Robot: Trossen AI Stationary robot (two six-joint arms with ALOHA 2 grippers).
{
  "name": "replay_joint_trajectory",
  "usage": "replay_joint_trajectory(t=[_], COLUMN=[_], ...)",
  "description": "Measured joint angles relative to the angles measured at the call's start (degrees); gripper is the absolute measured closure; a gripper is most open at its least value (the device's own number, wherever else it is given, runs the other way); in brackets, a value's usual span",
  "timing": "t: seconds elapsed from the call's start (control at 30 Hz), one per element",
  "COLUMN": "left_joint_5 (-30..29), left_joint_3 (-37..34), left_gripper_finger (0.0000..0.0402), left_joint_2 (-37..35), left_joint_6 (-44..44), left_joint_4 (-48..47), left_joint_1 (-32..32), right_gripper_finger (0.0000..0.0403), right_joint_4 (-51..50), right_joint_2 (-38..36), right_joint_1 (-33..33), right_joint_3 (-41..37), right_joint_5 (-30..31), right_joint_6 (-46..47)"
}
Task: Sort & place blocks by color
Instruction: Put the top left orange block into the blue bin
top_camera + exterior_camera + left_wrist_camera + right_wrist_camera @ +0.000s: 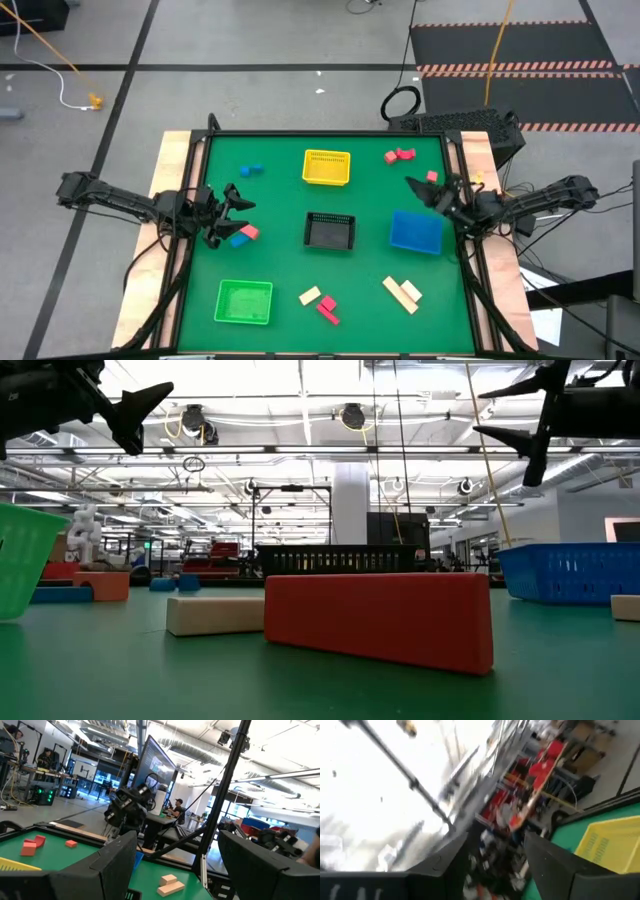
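four baskets, scattered blocks

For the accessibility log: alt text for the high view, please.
Green table from above: yellow basket, black basket, blue basket and green basket, with the blocks scattered around them. Left gripper and right gripper hover open, empty.

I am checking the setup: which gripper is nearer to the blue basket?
Right. The right gripper is open just beside the blue basket, at its far corner. The left gripper, also open, is across the table, beyond the black basket.
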Motion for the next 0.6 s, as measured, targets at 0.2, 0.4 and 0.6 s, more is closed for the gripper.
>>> replay_joint_trajectory(t=[0.2,0.4,0.6], left_joint_5=[-0.01,0.00,-0.02], left_joint_3=[-0.02,-0.01,0.00], left_gripper_finger=[0.0123,0.0123,0.0123], left_joint_2=[0.02,0.00,0.00], left_joint_6=[0.00,0.00,-0.01], left_joint_4=[-0.02,-0.02,-0.02], left_joint_1=[0.01,0.00,0.00], right_gripper_finger=[0.0220,0.0220,0.0220], right_joint_4=[4.62,4.46,5.05], right_joint_2=[0.01,0.12,0.98], right_joint_1=[-0.02,0.00,0.00], right_joint_3=[0.01,3.57,10.95], right_joint_5=[5.96,5.58,5.54], right_joint_6=[6.36,3.49,-9.84])
